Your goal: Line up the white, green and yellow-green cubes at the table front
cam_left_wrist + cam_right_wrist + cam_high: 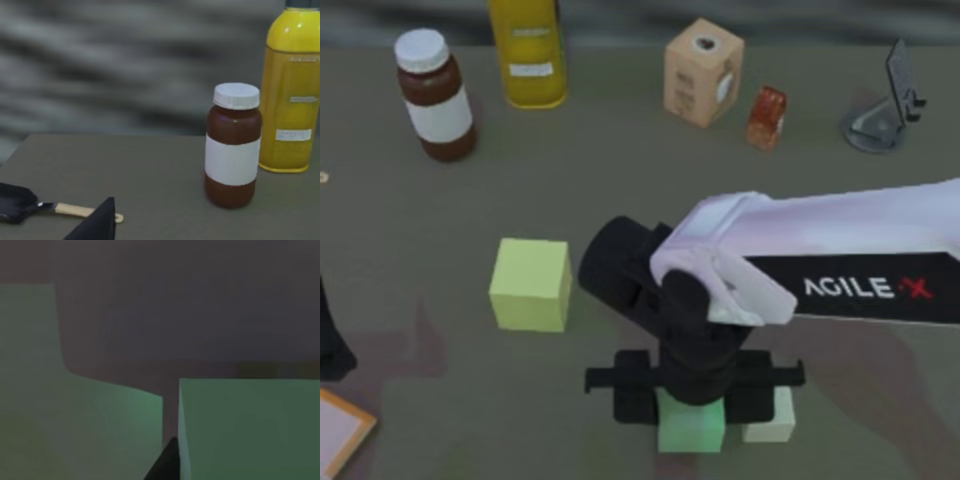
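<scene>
Cubes: I count 3 — 1 yellow-green cube [531, 284], 1 green cube [690, 427], 1 white cube [772, 418].
Bottles: I count 2 — 1 brown jar [435, 96] with a white cap, 1 yellow bottle [528, 50].
Cartons: I see 1 tan carton [703, 72].
Packets: I see 1 red packet [767, 117].
Stands: I see 1 grey stand [885, 108].
Arms: I count 2; the right arm [840, 250] is over the table, the left arm [332, 345] at the left edge.
</scene>
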